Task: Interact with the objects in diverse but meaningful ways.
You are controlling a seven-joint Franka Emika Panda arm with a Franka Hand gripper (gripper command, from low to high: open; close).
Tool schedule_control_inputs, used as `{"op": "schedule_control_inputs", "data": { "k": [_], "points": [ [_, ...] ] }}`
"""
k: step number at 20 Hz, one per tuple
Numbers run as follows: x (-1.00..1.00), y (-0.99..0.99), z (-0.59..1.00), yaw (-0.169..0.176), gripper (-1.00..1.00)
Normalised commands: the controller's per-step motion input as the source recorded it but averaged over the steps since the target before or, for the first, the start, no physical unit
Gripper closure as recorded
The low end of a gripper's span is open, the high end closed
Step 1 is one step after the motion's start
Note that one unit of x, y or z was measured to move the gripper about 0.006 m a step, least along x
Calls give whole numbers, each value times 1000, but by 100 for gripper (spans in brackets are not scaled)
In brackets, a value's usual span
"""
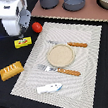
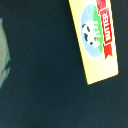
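Butter box nearest; tomato (image 1: 36,27) beside butter box (image 1: 23,42).

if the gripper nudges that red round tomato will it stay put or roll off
The red round toy tomato looks ball-shaped with no flat side showing, so a nudge would probably send it rolling across the black tabletop. Its surface looks smooth and glossy, so it may slip out of a light pinch. It sits apart from the yellow rectangular butter box, so nothing close would likely stop it.

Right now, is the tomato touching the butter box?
Apart. The exterior view shows dark table between the tomato and the butter box.
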Motion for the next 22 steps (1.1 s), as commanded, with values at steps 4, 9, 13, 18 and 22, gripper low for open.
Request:
{"op": "schedule_control_inputs", "data": {
  "k": [4, 9, 13, 18, 22],
  "points": [
    [-101, -114, -153, 120, -100],
    [-113, -41, -351, 112, -100],
    [-150, -66, -393, 106, -100],
    [-142, -111, -358, 99, -100],
    [-169, -184, -276, 93, 100]
  ]
}}
